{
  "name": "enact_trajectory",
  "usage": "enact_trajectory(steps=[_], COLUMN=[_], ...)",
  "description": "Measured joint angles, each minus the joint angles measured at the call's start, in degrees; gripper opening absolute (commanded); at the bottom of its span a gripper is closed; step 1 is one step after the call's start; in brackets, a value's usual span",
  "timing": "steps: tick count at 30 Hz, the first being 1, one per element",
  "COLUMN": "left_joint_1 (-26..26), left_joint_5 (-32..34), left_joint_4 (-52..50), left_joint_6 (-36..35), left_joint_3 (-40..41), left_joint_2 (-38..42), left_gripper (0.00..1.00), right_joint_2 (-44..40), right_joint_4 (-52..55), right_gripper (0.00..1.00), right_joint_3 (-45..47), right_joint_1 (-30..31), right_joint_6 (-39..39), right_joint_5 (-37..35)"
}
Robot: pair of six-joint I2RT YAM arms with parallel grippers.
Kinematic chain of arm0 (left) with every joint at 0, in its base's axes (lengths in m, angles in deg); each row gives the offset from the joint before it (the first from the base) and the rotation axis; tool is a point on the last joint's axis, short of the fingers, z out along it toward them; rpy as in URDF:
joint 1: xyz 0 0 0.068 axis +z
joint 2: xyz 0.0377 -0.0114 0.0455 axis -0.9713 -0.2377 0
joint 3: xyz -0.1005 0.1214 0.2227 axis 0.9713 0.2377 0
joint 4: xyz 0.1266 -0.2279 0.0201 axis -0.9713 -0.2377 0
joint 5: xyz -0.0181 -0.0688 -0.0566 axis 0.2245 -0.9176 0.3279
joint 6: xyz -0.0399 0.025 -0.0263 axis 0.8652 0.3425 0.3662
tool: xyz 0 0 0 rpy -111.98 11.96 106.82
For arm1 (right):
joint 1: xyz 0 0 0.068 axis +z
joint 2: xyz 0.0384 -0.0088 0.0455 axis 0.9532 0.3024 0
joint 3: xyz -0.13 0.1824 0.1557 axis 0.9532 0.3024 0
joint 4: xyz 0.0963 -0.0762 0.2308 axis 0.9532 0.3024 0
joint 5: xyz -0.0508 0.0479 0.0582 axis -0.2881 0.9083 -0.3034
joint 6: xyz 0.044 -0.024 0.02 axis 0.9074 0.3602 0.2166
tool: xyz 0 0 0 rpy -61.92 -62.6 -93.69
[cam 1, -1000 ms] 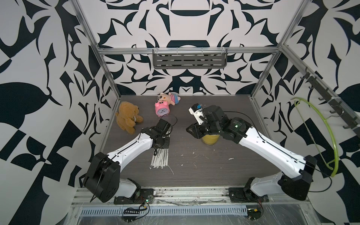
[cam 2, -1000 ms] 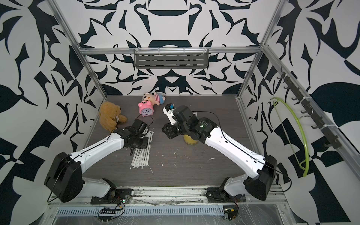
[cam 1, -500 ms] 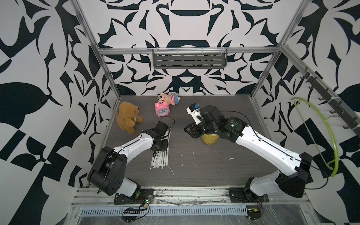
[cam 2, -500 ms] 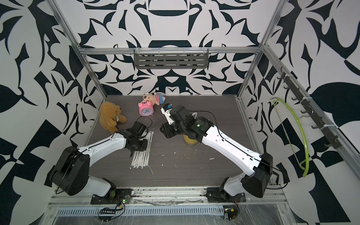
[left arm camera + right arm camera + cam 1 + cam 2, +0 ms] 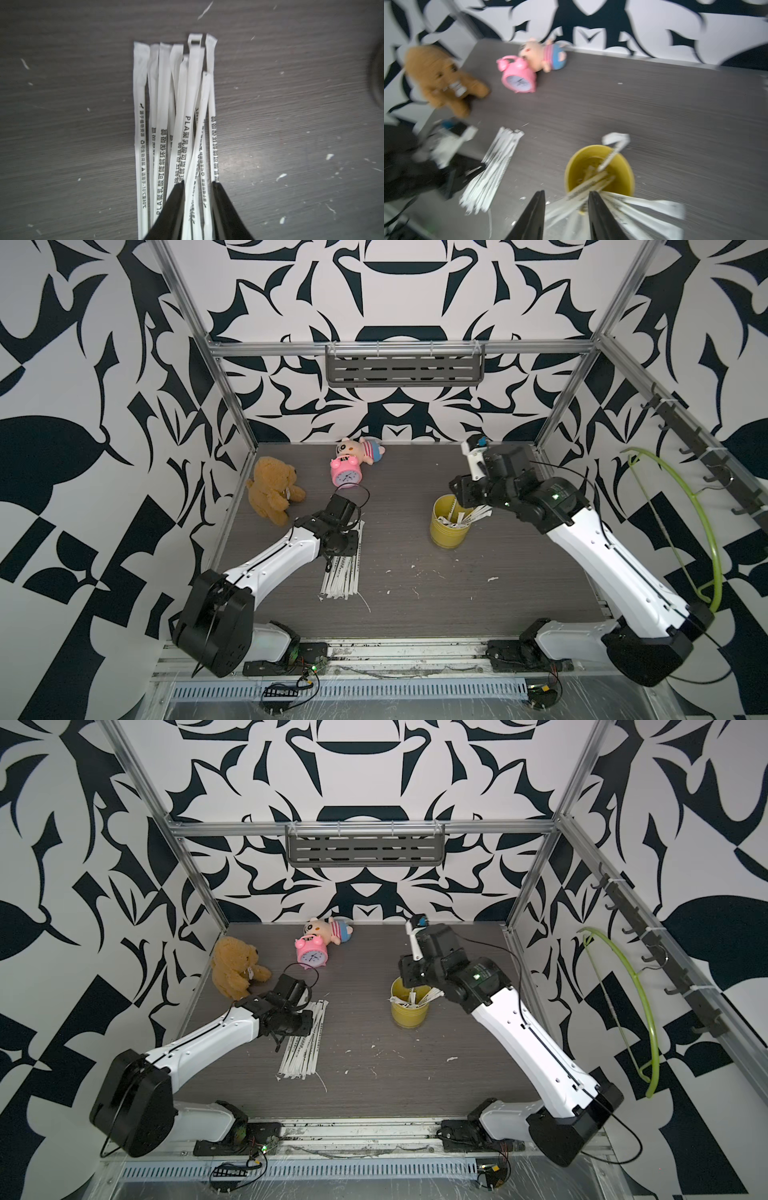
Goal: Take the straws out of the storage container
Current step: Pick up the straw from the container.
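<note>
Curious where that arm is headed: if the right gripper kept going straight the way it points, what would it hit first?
Probably the straws leaning out of the yellow cup: in the wrist view, some lie between the open jaws of the right gripper, with the cup just beyond.

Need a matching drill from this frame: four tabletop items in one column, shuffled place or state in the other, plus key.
1. yellow cylindrical cup
2. pink round alarm clock
3. brown plush teddy bear
4. pile of white paper-wrapped straws

A. lying flat, side by side
B. furthest toward the robot's left
C. upright, more straws leaning out
D. beside a striped plush doll

Pairs: 1-C, 2-D, 3-B, 4-A
</note>
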Motion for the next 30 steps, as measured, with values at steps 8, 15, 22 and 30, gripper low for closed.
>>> enact_trajectory(steps=[8,15,22,30], left_joint_1=[-0.4,-1.1,-1.2,-1.9], left_joint_5=[-1.2,-5.1,-7.1,-7.1], left_joint_4=[0.6,1.7,1.5,1.4], left_joint_6=[-0.4,-1.2,-1.3,-1.3], left_joint_3=[-6.8,-8.7,-9.3,-10.5], left_joint_2=[8.1,8.8,8.8,10.6], left_gripper=[0.31,0.32,0.32,0.32], right_joint_2=[2.8,8.8,12.7,15.3], right_joint_4=[2.2,1.0,-0.9,-4.1], right_gripper=[0.38,0.34,0.28,0.27], right_joint_3=[2.7,4.5,5.4,5.6], right_joint_1=[-3.4,-3.8,-4.2,-4.9], right_joint_6=[0.5,1.3,1.9,2.1], right_joint_5=[0.7,1.0,0.4,0.2])
